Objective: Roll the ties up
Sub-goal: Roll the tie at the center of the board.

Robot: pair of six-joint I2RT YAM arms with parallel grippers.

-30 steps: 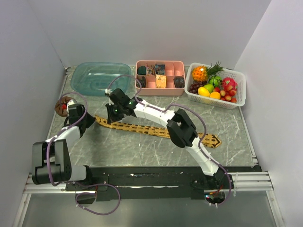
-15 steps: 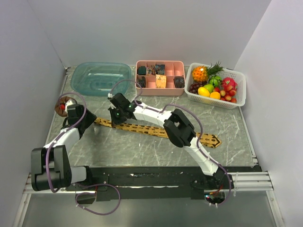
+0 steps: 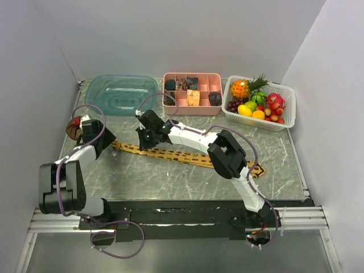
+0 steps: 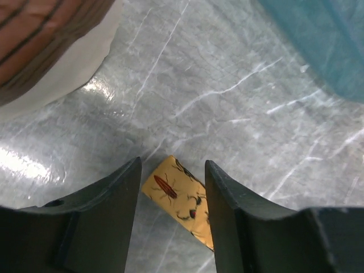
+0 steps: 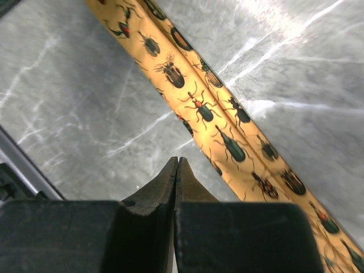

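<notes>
Both grippers hang by the tie [image 3: 181,156], which lies flat on the table [image 3: 142,177] slanting from far left to near right, and your left gripper [image 4: 172,170], jaws parted astride the narrow tip, sits nearer that end than the empty, clenched right gripper [image 5: 176,166].

Place: robot lab test cell
Evidence: plain white walls [image 3: 187,40] boxing a marble tabletop [image 3: 159,177]; arms [image 3: 193,136] bolted to a rail [image 3: 170,211]

The left arm [image 3: 77,157] reaches toward the far left; the left claw [image 4: 172,170] points down with its fingers parted. The right arm [image 3: 190,135] stretches diagonally across to left of centre, elbow bent, and the right claw [image 5: 176,164] is pressed fully closed.
</notes>
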